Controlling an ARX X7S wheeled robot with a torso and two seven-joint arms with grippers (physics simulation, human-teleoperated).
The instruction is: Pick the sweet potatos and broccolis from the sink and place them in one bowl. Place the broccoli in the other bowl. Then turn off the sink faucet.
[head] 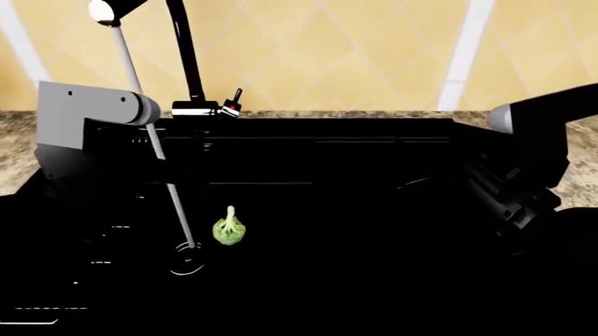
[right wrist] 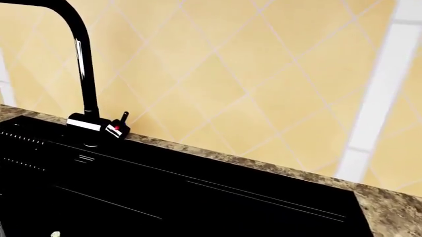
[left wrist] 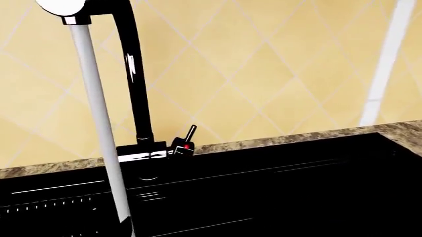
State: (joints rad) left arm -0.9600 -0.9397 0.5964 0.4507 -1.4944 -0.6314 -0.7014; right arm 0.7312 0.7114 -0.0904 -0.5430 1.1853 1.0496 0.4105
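Note:
One green broccoli lies on the floor of the black sink, just beside the drain. Water runs in a white stream from the black faucet down to that drain. The faucet's lever stands tilted at its base, with a red mark below it. My left arm reaches in from the left and its gripper is lost against the black basin. My right arm comes over the sink's right side; its dark end shows no readable jaws. Sweet potatoes and bowls are out of view.
A speckled stone countertop borders the sink, with a yellow tiled wall behind it. The faucet neck and water stream stand close in front of the left wrist camera. The lever shows far off in the right wrist view.

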